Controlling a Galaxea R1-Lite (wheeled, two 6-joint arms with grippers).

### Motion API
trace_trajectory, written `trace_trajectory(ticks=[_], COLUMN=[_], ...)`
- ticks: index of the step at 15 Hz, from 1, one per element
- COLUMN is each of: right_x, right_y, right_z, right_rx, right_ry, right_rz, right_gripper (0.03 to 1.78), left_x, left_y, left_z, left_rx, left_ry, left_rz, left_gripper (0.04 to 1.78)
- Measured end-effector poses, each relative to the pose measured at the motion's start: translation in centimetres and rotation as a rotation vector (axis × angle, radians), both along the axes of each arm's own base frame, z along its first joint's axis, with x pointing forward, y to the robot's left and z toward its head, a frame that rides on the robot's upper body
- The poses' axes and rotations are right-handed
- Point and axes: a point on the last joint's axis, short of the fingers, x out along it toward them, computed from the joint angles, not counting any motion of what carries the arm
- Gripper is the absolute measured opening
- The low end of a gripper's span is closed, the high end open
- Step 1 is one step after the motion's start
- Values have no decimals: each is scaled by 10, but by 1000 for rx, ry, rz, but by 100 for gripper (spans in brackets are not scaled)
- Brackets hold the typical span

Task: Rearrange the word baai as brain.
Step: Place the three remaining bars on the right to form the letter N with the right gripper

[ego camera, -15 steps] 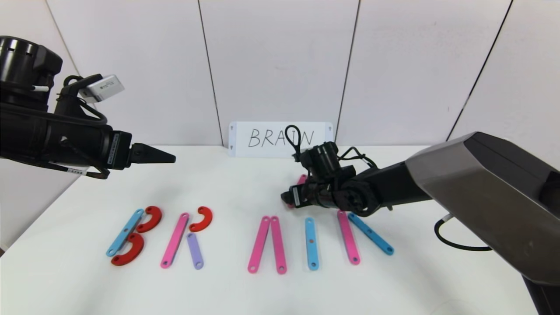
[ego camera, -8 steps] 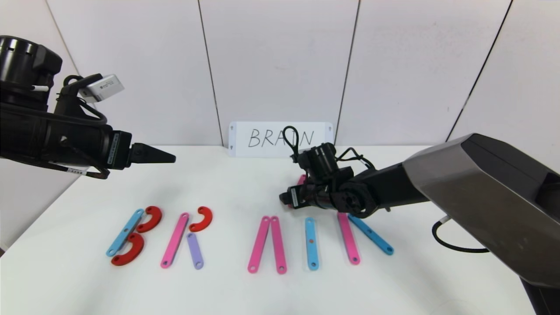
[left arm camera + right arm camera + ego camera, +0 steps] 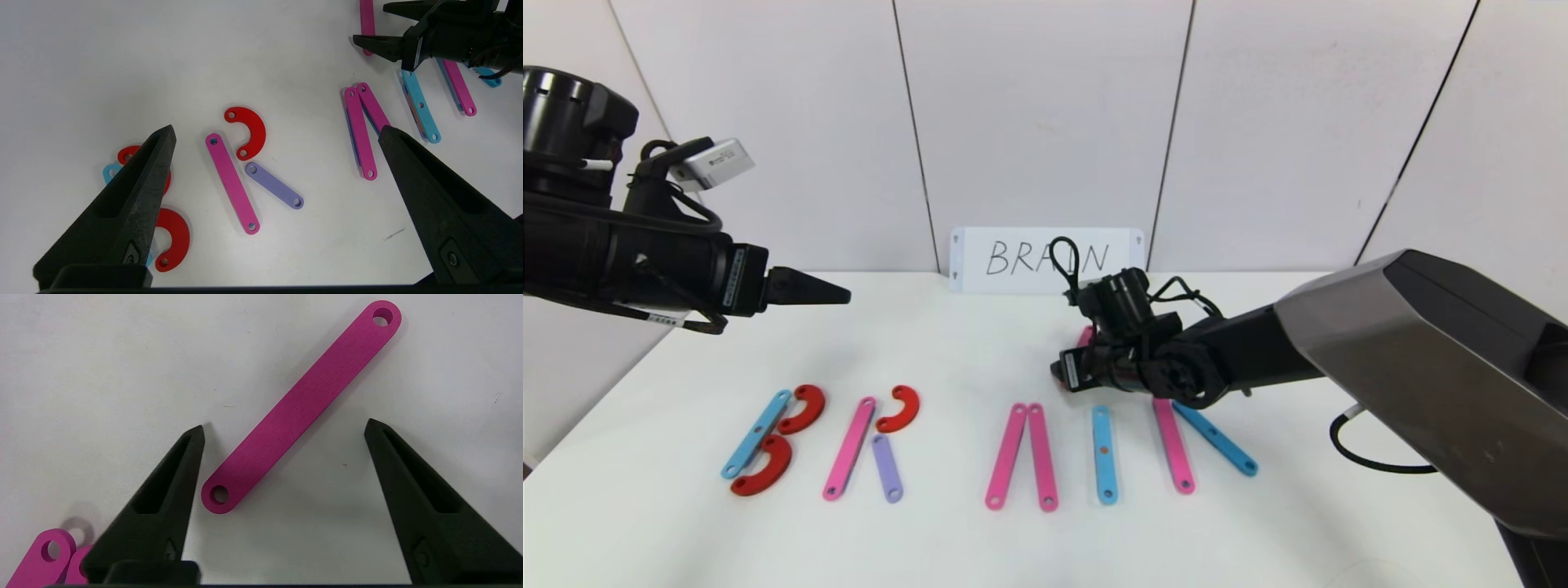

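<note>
Spread wide, the right gripper (image 3: 284,428) hangs low over the table (image 3: 980,351) with a loose pink strip (image 3: 300,406) lying slantwise between its fingers, its near end close beside one fingertip (image 3: 196,435); nothing is pinched yet. The left gripper (image 3: 276,134) is also spread and empty, held high above the left side of the table.

Nearest the robot runs the row of letters: a B from a blue strip (image 3: 756,433) and two red curves (image 3: 800,408), then an R from a pink strip (image 3: 849,447), a red curve (image 3: 899,408) and a purple strip (image 3: 887,467). Next come two pink strips (image 3: 1023,456) meeting at their far ends as an A without a crossbar, a single blue I (image 3: 1103,454), and a pink strip (image 3: 1174,445) with a blue diagonal (image 3: 1215,437), an N lacking its last stroke. Just behind this row sits the loose strip under the right gripper, and farthest back the white card (image 3: 1046,259) stands against the wall.

Judging by the layout, the loose strip is the piece to grasp next. Because it lies at an angle to the fingers, closing could twist it or squirt it out sideways. A flat piece is hard to lift; the tips may scrape the table. Carrying it low risks knocking the I or the half-built N.
</note>
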Motion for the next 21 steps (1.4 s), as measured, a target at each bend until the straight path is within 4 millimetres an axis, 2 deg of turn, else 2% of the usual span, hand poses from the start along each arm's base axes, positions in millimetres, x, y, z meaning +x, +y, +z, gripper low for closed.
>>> trace_trajectory(ticks=[4, 6, 7, 15, 17, 21], right_x=[0, 0, 0, -1, -2, -16], right_y=[0, 0, 0, -3, -8, -27], right_z=[0, 0, 0, 7, 17, 50], right_rx=[0, 0, 1, 6, 15, 36], right_ry=[1, 2, 1, -7, -22, -55], right_rz=[1, 1, 1, -5, -12, -31], right_gripper=[58, 33, 28, 27, 27, 27], left_x=[-1, -1, -1, -1, -1, 0], left_y=[0, 0, 0, 0, 0, 0], left_z=[0, 0, 0, 0, 0, 0], left_rx=[0, 0, 0, -1, 0, 0], left_ry=[-2, -2, -2, -2, -2, 0], left_rz=[0, 0, 0, 0, 0, 0], left_gripper=[173, 173, 173, 173, 173, 173])
